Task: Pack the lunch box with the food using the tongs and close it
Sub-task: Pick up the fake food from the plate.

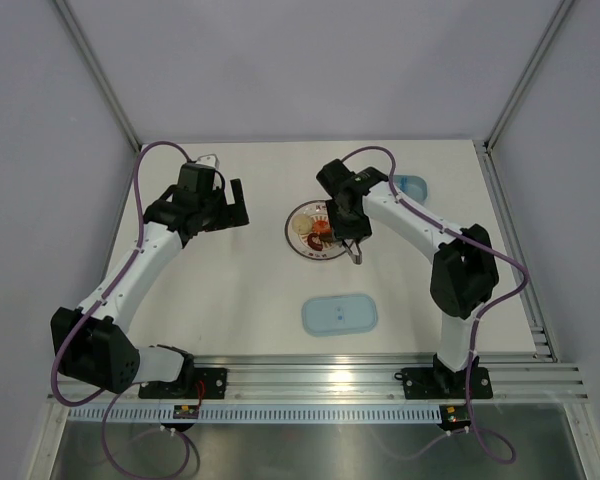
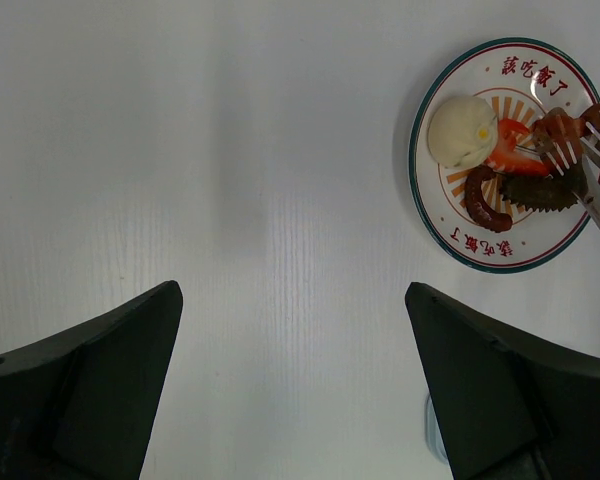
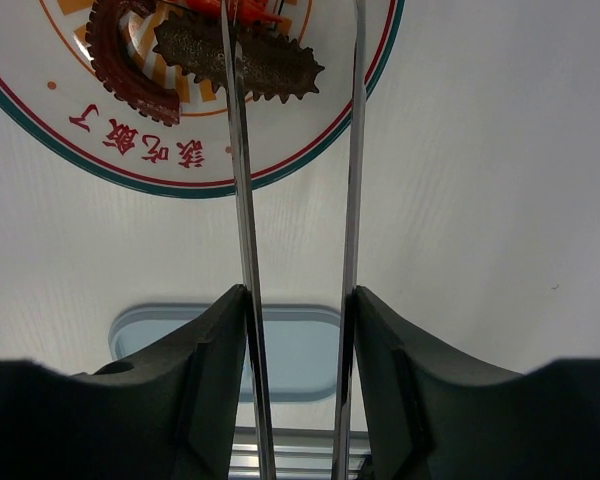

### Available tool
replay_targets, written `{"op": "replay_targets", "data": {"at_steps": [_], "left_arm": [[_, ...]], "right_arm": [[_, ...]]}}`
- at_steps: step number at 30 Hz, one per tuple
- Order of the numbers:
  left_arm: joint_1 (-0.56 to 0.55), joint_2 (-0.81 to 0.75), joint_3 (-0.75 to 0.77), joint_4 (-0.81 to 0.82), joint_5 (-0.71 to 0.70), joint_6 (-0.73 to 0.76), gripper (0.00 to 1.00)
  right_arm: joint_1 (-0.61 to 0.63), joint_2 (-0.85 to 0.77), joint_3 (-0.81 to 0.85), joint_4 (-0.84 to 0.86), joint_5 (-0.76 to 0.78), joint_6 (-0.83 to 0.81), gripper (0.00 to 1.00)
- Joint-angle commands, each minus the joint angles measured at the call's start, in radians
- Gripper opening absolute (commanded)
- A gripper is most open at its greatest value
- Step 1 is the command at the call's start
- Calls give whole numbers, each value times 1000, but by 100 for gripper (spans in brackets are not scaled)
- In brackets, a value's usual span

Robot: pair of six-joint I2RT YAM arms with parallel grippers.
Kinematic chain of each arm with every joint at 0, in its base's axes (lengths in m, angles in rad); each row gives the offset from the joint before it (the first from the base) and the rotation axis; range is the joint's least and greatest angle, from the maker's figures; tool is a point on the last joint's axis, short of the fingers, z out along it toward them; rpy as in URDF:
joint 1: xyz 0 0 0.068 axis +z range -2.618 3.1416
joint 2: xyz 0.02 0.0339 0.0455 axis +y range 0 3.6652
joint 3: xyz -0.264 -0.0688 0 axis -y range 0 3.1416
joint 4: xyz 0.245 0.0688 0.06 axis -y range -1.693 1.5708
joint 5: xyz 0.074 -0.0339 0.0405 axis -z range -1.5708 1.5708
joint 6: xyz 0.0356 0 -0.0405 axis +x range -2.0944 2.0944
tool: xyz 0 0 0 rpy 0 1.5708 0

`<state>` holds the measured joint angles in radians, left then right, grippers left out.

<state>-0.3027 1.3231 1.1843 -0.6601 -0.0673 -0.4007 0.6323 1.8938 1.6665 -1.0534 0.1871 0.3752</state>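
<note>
— The right pincer (image 3: 298, 300) is clamping the tongs (image 3: 242, 200) over the food (image 3: 240, 60) on the plate (image 2: 420, 190), mid-frame; the left pincer (image 2: 292, 290) is hanging wide.
— A loose squeeze risks dropping pieces short of the lunch box (image 1: 412, 187), upper right.

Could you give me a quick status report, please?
Left gripper open, idle. Right gripper holding tongs, tips at food on plate. Lunch box uncovered, lid apart. Nothing obstructing.

The white table (image 1: 240, 290) carries a round patterned plate (image 1: 293, 232) at the frame's centre, a flat pale-blue lid (image 1: 339, 315) below it, and the lunch box (image 1: 413, 187) at upper right.
</note>
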Motion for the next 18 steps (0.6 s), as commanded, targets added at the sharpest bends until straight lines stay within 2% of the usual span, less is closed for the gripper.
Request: {"op": "replay_targets", "data": {"at_steps": [1,6,11,18], "left_arm": [[1,-24,-3,24,-17,-1,99],[2,-35,-12,30,-19,-4,99],[2,-33,-8,27,-14,-4,99],[1,-30,-6,27,-16,-7,99]], "right_arm": [[17,19,27,-14,34,19,51],[20,28,30,-13,48,14,46],[20,10,44,-5,43,8,36],[20,-36,108,0,11,-2,35]]}}
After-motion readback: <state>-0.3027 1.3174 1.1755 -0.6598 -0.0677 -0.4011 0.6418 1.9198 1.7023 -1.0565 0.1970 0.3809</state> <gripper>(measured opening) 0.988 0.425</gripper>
